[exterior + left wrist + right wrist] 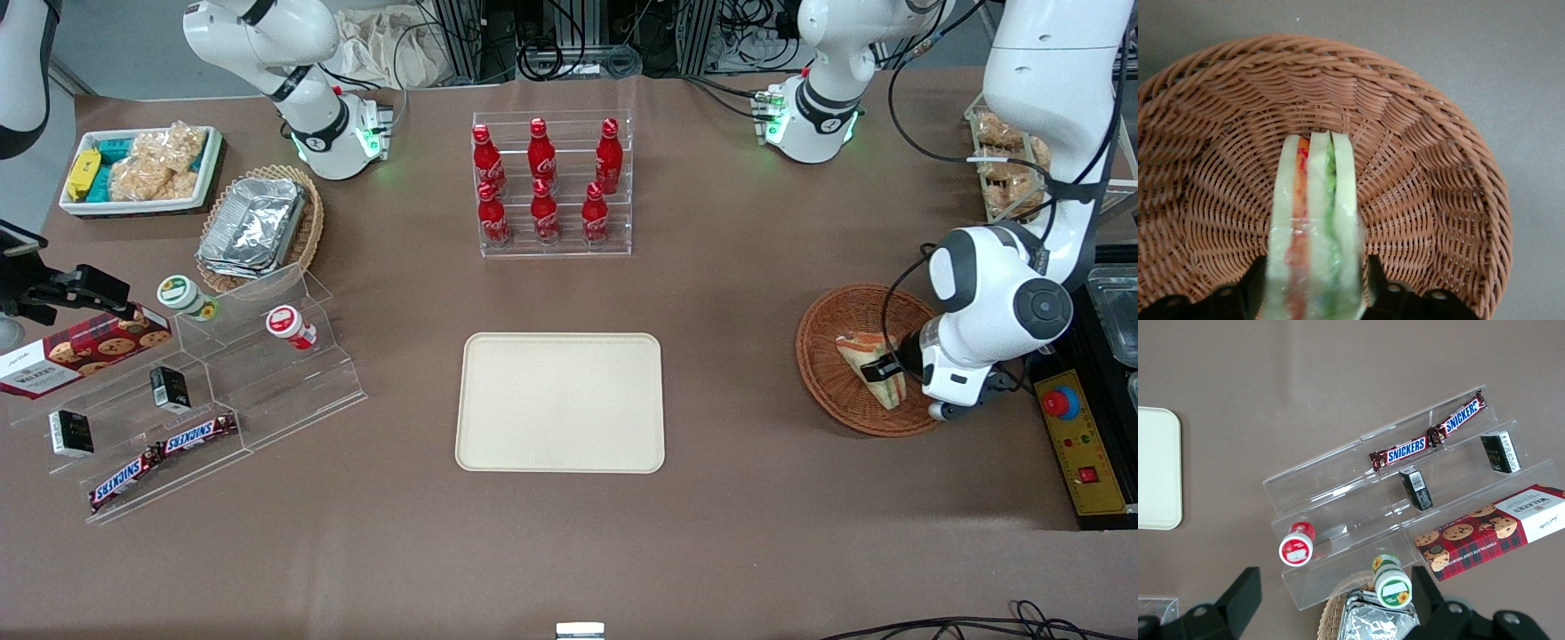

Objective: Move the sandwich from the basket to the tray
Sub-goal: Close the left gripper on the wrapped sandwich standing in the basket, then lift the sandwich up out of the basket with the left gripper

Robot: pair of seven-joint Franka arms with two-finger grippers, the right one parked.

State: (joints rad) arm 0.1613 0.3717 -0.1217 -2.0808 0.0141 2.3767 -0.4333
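Toward the working arm's end of the table (711, 356), well apart from the tray (560, 402), we see the basket (836, 391) with the sandwich (864, 356) lying inside it. Our tool (880, 371) is down in the basket, and in the wrist view its two dark fingers (1379, 287) sit one on each flat bread face of the sandwich (1313, 233), pinching the wedge between them. The sandwich stands on edge there, its orange and green filling stripes facing the wrist camera, with the woven wall of the basket (1438, 173) curving round it. We cannot tell whether the wedge touches the basket floor or is raised off it.

Taking the tray as our landmark, it lies flat and bare at the middle of the table. Farther from the front camera than the tray stands a clear rack of red bottles (544, 182). Off toward the parked arm's end from the tray sits a stepped clear stand (222, 391) carrying two chocolate bars (164, 458), small dark boxes and two little tubs, with a cookie box (76, 351) beside it. Farther still from the camera than that stand we see a lighter basket with foil containers (258, 227) and a white bin of snacks (142, 169).
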